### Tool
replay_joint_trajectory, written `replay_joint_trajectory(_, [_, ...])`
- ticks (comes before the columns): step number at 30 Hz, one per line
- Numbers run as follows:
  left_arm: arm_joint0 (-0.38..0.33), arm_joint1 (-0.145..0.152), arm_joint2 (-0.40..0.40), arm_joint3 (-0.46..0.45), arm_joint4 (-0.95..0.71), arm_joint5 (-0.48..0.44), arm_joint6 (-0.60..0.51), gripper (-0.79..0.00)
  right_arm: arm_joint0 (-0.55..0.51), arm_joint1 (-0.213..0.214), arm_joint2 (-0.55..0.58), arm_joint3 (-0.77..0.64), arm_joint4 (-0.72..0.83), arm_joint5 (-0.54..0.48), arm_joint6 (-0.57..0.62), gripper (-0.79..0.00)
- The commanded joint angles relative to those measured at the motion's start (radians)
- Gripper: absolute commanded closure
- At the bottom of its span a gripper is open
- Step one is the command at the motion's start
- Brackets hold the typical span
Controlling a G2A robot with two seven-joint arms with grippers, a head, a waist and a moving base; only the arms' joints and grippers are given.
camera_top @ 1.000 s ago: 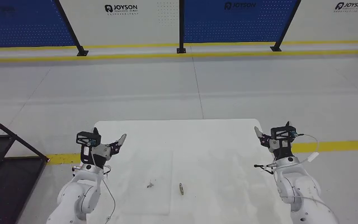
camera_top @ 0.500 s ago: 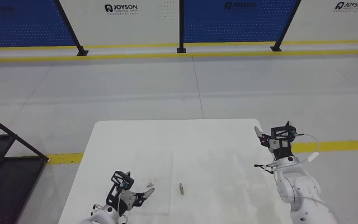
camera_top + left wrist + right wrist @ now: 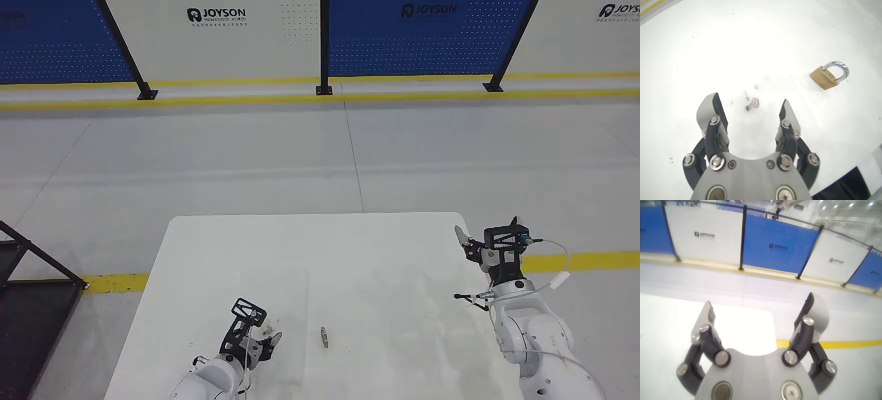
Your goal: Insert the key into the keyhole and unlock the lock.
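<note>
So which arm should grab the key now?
Left. The left gripper hangs open close over the key, which lies between its fingertips. The right gripper is open too, but off at the far corner of the table.

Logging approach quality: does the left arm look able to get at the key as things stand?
Probably yes: the open left end effector points at the key, nothing lies between them, and the lock sits apart.
</note>
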Motion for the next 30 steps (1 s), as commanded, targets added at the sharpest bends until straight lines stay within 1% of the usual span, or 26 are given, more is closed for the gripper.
replay_joint_trajectory(1, [-0.018, -0.002, 0.015, 0.019, 0.017, 0.016, -0.006, -0.505, 0.0, 0.0, 0.0, 0.0, 0.0, 0.0, 0.0, -0.785])
replay_joint_trajectory(3, [-0.031, -0.004, 0.029, 0.032, 0.023, 0.029, -0.006, -0.465, 0.0, 0.0, 0.0, 0.0, 0.0, 0.0, 0.0, -0.785])
replay_joint_trajectory(4, [-0.036, -0.005, 0.035, 0.037, 0.025, 0.032, -0.006, -0.409, 0.0, 0.0, 0.0, 0.0, 0.0, 0.0, 0.0, -0.785])
replay_joint_trajectory(5, [-0.04, -0.006, 0.04, 0.041, 0.029, 0.034, -0.008, -0.385, 0.0, 0.0, 0.0, 0.0, 0.0, 0.0, 0.0, -0.785])
replay_joint_trajectory(7, [-0.045, -0.007, 0.048, 0.044, 0.036, 0.038, -0.01, -0.379, 0.0, 0.0, 0.0, 0.0, 0.0, 0.0, 0.0, -0.785])
replay_joint_trajectory(11, [-0.046, -0.007, 0.058, 0.047, 0.051, 0.047, -0.011, -0.336, 0.0, 0.0, 0.0, 0.0, 0.0, 0.0, 0.0, -0.785])
replay_joint_trajectory(14, [-0.047, -0.007, 0.065, 0.049, 0.067, 0.05, -0.019, -0.332, 0.0, 0.0, 0.0, 0.0, 0.0, 0.0, 0.0, -0.785])
replay_joint_trajectory(17, [-0.049, -0.008, 0.07, 0.052, 0.08, 0.06, -0.019, -0.305, 0.0, 0.0, 0.0, 0.0, 0.0, 0.0, 0.0, -0.785])
replay_joint_trajectory(24, [-0.062, -0.009, 0.076, 0.064, 0.077, 0.064, -0.02, -0.277, 0.0, 0.0, 0.0, 0.0, 0.0, 0.0, 0.0, -0.785])
replay_joint_trajectory(27, [-0.065, -0.009, 0.077, 0.067, 0.075, 0.065, -0.019, -0.243, 0.0, 0.0, 0.0, 0.0, 0.0, 0.0, 0.0, -0.785])
replay_joint_trajectory(28, [-0.066, -0.009, 0.077, 0.067, 0.074, 0.065, -0.02, -0.197, 0.0, 0.0, 0.0, 0.0, 0.0, 0.0, 0.0, -0.785])
replay_joint_trajectory(30, [-0.066, -0.009, 0.076, 0.068, 0.075, 0.066, -0.021, -0.185, 0.0, 0.0, 0.0, 0.0, 0.0, 0.0, 0.0, -0.785])
